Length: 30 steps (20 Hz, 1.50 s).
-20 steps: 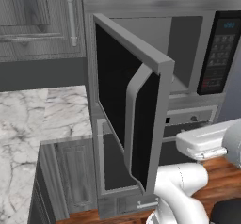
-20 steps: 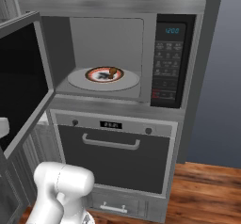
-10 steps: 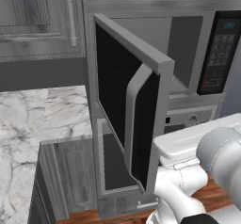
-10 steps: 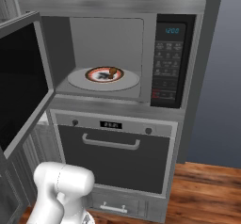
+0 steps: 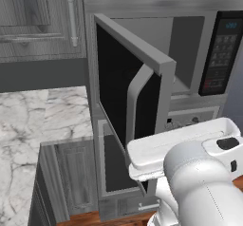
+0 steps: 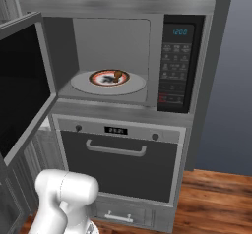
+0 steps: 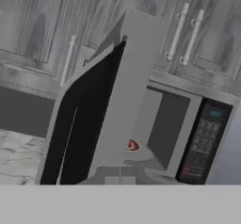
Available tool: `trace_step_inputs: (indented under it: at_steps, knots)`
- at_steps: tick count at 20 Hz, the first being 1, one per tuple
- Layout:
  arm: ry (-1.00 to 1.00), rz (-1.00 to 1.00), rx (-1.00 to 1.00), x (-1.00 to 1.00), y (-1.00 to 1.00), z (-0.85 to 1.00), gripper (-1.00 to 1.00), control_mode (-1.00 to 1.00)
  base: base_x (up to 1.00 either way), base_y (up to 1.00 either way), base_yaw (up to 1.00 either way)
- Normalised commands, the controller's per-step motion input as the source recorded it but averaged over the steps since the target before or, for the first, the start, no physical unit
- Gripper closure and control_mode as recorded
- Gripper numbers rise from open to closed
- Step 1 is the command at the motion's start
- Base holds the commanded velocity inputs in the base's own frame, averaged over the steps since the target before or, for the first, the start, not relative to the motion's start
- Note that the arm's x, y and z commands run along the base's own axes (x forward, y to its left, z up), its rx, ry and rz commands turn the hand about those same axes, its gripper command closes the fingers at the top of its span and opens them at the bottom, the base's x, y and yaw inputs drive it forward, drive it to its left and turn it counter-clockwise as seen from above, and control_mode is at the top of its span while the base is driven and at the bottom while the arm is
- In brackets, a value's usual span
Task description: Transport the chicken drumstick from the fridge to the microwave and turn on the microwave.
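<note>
The microwave (image 6: 118,63), grey-framed and built in, stands with its black-glass door (image 5: 130,99) swung wide open to nine o'clock, curved grey handle (image 5: 135,101) facing outward; its black keypad panel (image 6: 175,66) sits at three o'clock of the cavity; inside, the chicken drumstick (image 6: 117,75), small and golden-brown, lies on a patterned plate (image 6: 104,78) at the centre of the round turntable (image 6: 81,83); the hand view catches the door edge-on.

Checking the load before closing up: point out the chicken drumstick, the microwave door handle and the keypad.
chicken drumstick (image 6: 117,75), right base view, its brown middle.
microwave door handle (image 5: 134,101), left base view, the bar's mid-length.
keypad (image 6: 173,75), right base view, the button panel's middle.
</note>
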Motion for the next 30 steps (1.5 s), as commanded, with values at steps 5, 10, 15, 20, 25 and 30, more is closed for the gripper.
trace_step_inputs:
  at_steps: [5,10,15,20,25,30]
  knots:
    - [-0.10,-0.09,-0.05,0.33,0.32,-0.16,1.00,-1.00,0.00,0.00,0.00]
    - [-0.05,-0.09,-0.04,0.48,0.30,-0.20,1.00,-1.00,0.00,0.00,0.00]
    - [-0.07,-0.09,-0.07,0.28,0.48,-0.30,1.00,-1.00,0.00,0.00,0.00]
    - [-0.05,-0.10,-0.05,0.24,0.43,-0.24,1.00,-1.00,0.00,0.00,0.00]
    - [-0.01,-0.11,-0.02,0.43,0.31,-0.18,1.00,-1.00,0.00,0.00,0.00]
    - [0.00,-0.13,-0.01,0.58,0.23,-0.20,1.00,-1.00,0.00,0.00,0.00]
